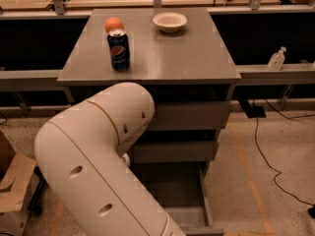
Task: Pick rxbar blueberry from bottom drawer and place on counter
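Jaws hidden behind my bulky white arm by the grey bottom drawer, state untellable; unseen bar likely light, slick: pinch its width

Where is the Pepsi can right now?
In the camera view, the Pepsi can stands on the counter's left side, just in front of the orange. The tool is out of sight.

The one camera is looking down from high in front, facing the counter and the bottom drawer; the arm is filling the near lower left, hiding the gripper.
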Robot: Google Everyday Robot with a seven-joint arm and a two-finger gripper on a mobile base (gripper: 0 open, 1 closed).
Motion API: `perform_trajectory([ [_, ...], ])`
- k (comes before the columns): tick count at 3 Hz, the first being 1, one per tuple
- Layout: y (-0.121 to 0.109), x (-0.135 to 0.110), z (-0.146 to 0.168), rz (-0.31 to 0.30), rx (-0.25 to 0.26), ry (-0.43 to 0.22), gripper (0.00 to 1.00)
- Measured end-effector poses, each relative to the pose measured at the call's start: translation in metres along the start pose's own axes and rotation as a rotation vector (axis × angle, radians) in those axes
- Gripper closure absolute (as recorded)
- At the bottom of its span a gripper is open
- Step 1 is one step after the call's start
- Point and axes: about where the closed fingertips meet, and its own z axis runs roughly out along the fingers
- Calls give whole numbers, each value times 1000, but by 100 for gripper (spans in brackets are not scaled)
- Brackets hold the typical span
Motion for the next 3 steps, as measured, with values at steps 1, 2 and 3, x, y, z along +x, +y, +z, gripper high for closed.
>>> perform_trajectory([
  [1,-2,3,-4,-11,-34,-6,100],
  [2,-5,7,-16,-29,-112,-45,100],
  [3,-16,21,-30,-18,-177,-82,100],
])
